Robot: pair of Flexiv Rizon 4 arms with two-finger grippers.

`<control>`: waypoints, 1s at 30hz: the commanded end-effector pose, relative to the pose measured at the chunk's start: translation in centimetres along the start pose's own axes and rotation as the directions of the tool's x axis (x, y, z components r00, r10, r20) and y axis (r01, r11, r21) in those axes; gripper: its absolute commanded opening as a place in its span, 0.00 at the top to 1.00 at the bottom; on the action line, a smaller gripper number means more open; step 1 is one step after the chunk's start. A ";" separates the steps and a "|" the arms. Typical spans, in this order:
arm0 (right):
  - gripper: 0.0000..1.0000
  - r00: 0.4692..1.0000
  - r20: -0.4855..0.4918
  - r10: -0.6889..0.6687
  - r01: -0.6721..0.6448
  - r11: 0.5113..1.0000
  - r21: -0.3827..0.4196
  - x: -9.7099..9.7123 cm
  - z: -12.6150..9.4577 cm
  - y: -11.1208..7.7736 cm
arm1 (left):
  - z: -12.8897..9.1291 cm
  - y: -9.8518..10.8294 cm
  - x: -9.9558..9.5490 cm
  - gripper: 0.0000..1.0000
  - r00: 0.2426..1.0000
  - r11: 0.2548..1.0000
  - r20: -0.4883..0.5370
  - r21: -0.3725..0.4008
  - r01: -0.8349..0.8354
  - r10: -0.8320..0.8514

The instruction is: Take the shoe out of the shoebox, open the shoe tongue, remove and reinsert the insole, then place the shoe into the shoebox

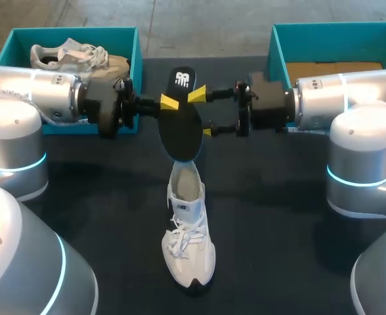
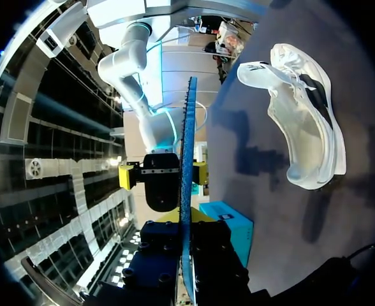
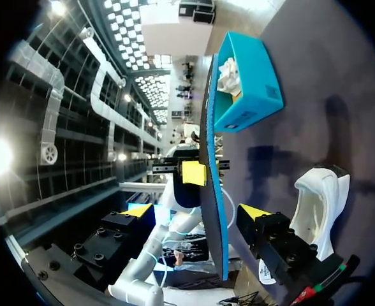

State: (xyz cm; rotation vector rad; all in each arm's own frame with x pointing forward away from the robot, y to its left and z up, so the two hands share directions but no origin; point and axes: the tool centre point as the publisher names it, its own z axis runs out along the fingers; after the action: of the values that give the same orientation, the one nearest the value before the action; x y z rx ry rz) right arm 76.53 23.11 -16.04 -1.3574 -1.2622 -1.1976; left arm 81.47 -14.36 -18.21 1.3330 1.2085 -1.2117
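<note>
1. Shoe is sitting upright on the desk.
2. Left claw is gripping the black insole, holding it above the shoe's heel.
3. Right claw is closing around the insole.

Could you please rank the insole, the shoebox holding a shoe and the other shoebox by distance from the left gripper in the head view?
1. insole, clamped in the left gripper.
2. shoebox with the shoe, just behind, on the left.
3. other shoebox, across on the right.
</note>
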 end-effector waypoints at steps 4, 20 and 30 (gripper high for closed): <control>0.25 1.000 -0.002 -0.009 0.009 1.000 -0.022 -0.3 0.6 -0.3 | 0.0 0.0 0.0 1.00 1.000 1.000 0.000 -0.001 -0.002 0.002; 0.53 0.999 0.023 -0.040 0.041 0.998 -0.051 -0.3 1.5 -0.6 | 0.0 0.0 0.0 1.00 1.000 1.000 0.000 -0.001 -0.002 0.002; 0.60 0.998 0.036 -0.042 0.044 0.998 -0.051 -0.5 2.0 -0.8 | 0.0 0.0 0.0 1.00 1.000 1.000 0.000 -0.001 -0.002 0.002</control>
State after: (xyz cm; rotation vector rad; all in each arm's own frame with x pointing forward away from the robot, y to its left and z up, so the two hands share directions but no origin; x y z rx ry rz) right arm 75.86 24.48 -16.79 -1.3901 -1.2947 -1.2516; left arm 81.46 -14.33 -18.19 1.3339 1.2091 -1.2113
